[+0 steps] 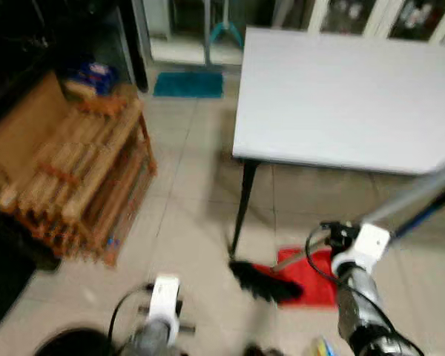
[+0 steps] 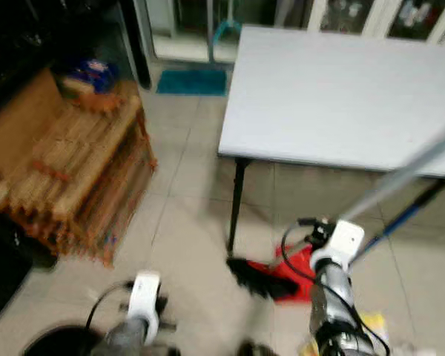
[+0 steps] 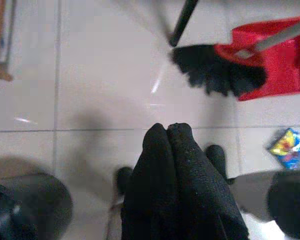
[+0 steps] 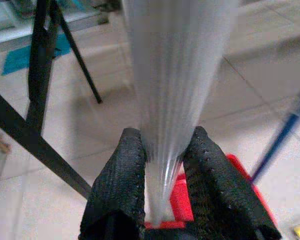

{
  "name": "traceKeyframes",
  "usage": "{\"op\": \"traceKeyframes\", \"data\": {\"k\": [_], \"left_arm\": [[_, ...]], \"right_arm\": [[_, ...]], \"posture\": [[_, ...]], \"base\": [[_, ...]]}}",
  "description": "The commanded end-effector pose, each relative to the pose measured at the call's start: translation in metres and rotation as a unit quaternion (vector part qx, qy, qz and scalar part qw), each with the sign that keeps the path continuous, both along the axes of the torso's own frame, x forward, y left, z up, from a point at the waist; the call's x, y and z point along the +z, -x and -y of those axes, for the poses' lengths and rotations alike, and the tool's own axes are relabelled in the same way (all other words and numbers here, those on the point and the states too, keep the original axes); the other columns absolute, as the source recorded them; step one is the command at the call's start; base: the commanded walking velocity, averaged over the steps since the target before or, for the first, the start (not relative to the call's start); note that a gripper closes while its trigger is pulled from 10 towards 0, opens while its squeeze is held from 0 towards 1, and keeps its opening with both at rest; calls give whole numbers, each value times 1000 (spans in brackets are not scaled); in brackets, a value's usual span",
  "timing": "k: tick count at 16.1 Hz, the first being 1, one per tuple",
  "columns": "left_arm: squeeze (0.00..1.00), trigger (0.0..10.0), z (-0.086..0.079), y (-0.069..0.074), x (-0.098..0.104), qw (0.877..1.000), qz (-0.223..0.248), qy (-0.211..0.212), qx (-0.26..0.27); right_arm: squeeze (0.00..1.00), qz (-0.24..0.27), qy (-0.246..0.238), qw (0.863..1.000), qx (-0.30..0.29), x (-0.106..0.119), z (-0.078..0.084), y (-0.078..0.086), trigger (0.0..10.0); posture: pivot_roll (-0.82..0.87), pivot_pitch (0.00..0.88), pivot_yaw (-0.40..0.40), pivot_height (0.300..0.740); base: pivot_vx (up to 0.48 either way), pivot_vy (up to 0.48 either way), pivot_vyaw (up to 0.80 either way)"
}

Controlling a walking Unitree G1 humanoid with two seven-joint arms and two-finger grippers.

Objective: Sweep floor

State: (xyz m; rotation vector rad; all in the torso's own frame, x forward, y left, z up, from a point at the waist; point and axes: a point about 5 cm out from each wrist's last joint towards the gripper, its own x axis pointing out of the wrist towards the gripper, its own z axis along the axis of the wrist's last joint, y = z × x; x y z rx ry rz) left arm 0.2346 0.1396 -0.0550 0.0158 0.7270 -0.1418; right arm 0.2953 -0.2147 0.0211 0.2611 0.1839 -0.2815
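The right gripper (image 4: 165, 175) was clamped on the broom handle (image 4: 175, 95), one black finger (image 4: 121, 175) on each side of the silver pole. In the head view the handle (image 1: 411, 194) ran from the right wrist up toward 2 o'clock, passing in front of the edge of the white table (image 1: 348, 96). The broom's black bristles (image 1: 263, 283) rested on the tiled floor (image 1: 193, 222) at about 6 o'clock from the table's black leg (image 1: 243, 200), touching the edge of the red dustpan (image 1: 311, 285), which lay at 3 o'clock from them. A blue pole (image 1: 426, 216) slanted beside the handle.

The left gripper (image 3: 169, 150) hung low over the tiles with its fingers pressed together, holding nothing. A bright wrapper (image 3: 289, 149) lay on the floor at 5 o'clock from the dustpan (image 3: 275, 65). A wooden rack (image 1: 81, 178) stood at 9 o'clock, well apart from the broom, and a teal mat (image 1: 189, 84) lay at 11 o'clock by the far wall.
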Motion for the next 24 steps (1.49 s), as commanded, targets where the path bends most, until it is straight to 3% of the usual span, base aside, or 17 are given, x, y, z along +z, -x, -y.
{"op": "traceKeyframes", "data": {"k": [1,24], "left_arm": [[0,10000,-4,6,-4,1000,-11,-6,-1],[0,10000,-3,5,-4,1000,-11,-5,0]], "right_arm": [[0,3,-3,1000,-2,2,0,-2,10000],[0,-4,-11,1000,5,-1,-2,0,10000]], "posture": [[13,149,-27,740],[12,171,-30,740]], "base": [[-274,0,0],[-270,0,0]]}}
